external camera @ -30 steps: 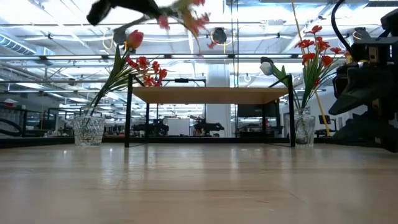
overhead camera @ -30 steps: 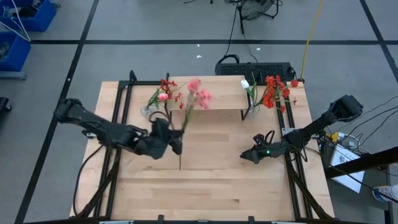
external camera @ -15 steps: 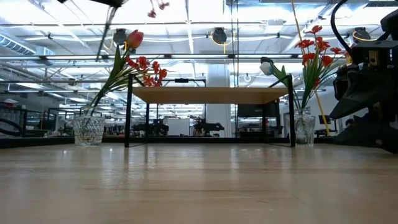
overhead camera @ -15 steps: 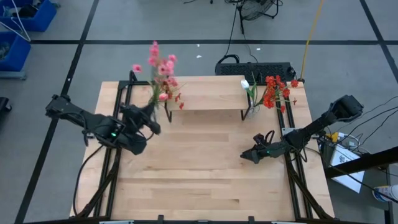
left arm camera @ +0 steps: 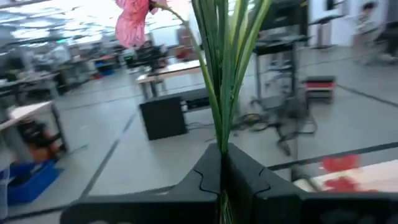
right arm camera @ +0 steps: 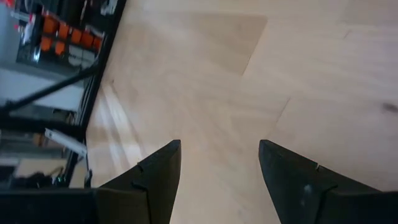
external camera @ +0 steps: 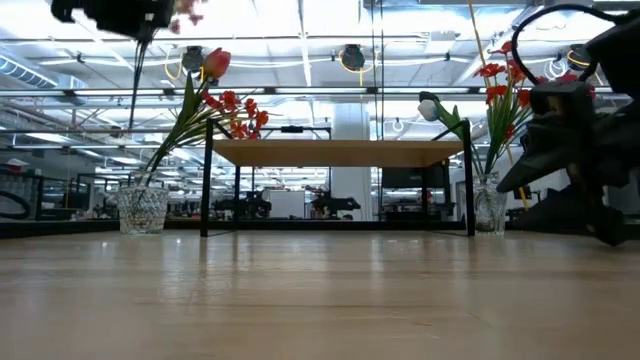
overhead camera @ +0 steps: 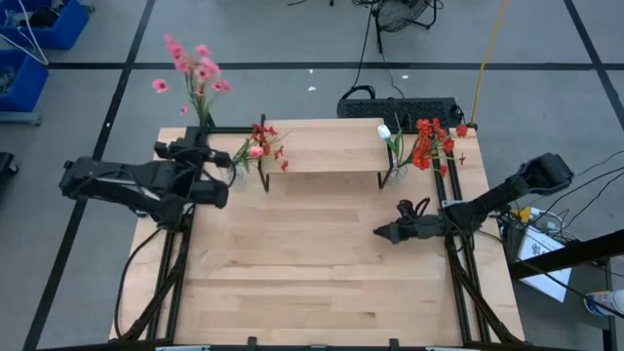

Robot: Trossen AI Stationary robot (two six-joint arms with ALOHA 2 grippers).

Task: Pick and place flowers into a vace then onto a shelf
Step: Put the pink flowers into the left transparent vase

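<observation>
Left tool [overhead camera: 202, 154] pinches a pink flower spray [overhead camera: 192, 73] upright near the table's [overhead camera: 322, 263] back-left corner; right tool [overhead camera: 380, 232] hovers spread.

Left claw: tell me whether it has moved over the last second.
Yes. In the high view the left claw, shut on the pink flower spray, has swung from mid-table in front of the shelf to the table's left edge, beside the left vase.

Bright, even overhead light; soft, faint shadows on the surface [overhead camera: 322, 253]. Strong ceiling-light glare in low view, arms there silhouetted dark. Motion blur in left wrist view: background smeared, pink spray [left arm camera: 134, 22] soft. Right wrist view slightly blurred, surface washed pale.
</observation>
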